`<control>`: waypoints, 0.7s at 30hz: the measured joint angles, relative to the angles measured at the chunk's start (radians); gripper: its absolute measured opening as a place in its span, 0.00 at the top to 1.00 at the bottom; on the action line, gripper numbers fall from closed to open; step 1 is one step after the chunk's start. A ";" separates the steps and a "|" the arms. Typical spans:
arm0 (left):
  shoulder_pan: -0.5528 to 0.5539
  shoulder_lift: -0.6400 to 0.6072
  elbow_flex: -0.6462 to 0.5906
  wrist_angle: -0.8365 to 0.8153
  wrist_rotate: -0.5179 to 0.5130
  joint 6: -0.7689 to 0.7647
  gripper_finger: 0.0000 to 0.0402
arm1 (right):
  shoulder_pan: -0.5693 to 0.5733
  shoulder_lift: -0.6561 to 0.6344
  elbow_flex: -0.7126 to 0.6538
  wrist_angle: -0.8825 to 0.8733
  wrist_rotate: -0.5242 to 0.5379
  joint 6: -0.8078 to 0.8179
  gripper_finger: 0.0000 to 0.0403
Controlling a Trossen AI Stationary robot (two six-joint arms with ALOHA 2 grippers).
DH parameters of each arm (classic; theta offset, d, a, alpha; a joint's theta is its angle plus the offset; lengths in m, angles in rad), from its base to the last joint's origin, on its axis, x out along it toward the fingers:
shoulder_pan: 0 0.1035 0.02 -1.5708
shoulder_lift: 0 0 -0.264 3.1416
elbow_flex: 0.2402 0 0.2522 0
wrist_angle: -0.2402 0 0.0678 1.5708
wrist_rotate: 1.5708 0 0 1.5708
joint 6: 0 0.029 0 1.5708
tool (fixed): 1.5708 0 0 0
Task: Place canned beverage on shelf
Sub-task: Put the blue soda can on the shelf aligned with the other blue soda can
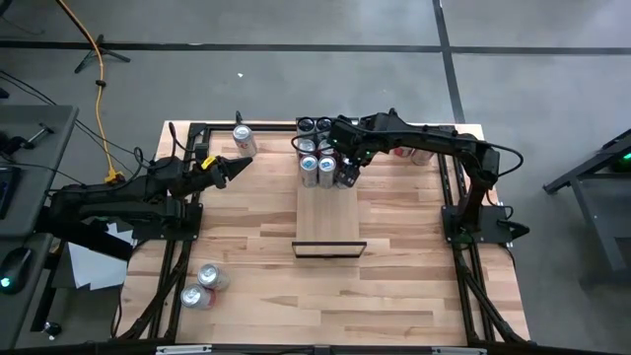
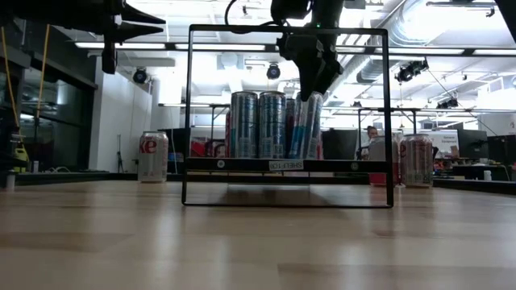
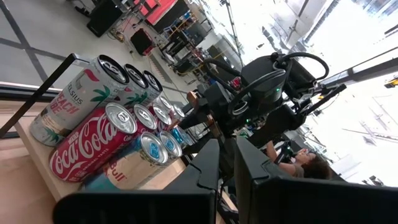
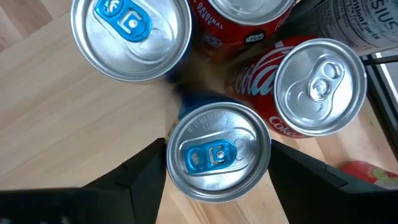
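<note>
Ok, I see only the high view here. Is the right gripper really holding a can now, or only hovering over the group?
Observer: Holding. In the right wrist view the right gripper has one finger on each side of a blue-tab can.
Operator: Is this can upright?
Observer: No. The low view shows it tilted beside the upright cans on the shelf.
Operator: And the left gripper?
Observer: The left gripper is shut and, in the low view, raised high above the table.
</note>
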State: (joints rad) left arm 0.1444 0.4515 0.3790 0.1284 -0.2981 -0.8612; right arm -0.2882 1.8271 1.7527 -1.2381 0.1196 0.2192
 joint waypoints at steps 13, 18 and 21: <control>0.000 0.000 0.000 0.000 0.000 -0.001 1.00 | 0.000 0.000 0.000 0.001 0.001 -0.061 0.39; 0.000 0.000 0.000 0.000 0.000 -0.025 1.00 | 0.000 0.000 0.000 0.010 0.001 -0.062 0.39; 0.000 0.000 0.000 0.000 0.000 -0.025 1.00 | 0.000 0.000 0.000 0.010 0.001 -0.057 0.39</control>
State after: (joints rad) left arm 0.1444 0.4515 0.3786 0.1287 -0.2980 -0.8860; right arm -0.2882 1.8271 1.7527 -1.2284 0.1204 0.1621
